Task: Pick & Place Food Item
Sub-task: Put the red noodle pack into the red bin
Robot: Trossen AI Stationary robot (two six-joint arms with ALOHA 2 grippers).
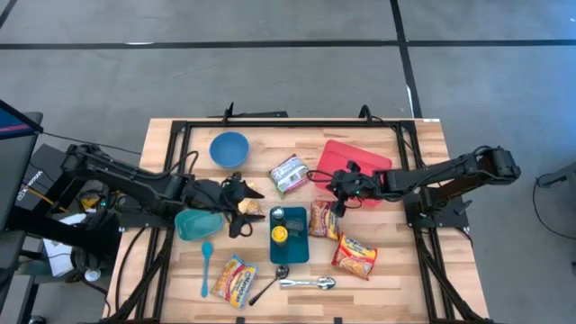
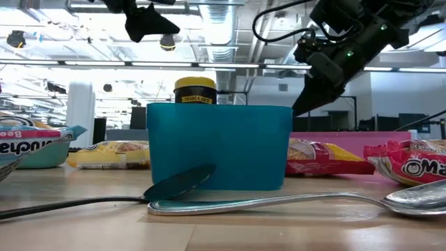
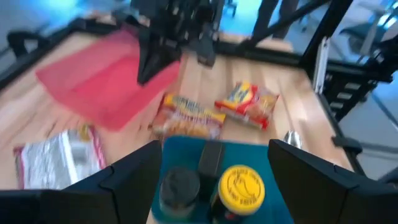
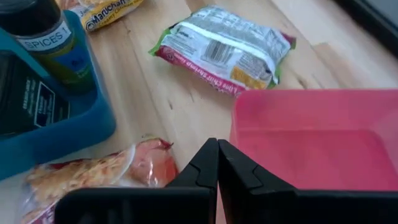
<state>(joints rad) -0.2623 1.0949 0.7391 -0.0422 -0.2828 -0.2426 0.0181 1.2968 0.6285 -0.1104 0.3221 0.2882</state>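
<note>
High view | wooden table (image 1: 396, 288) | grey floor (image 1: 270, 81) around

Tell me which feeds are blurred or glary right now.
Left wrist view: motion-smeared, the yellow lid and red tray soft. Low view: ceiling lights glare behind the teal bin; the near spoon is soft. High and right wrist views: evenly lit, sharp.

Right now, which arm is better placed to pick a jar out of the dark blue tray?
Probably the left. Its hand is open, just beside the dark blue tray, facing the yellow-lidded jar. The right hand is shut and hangs by the red tray.
</note>
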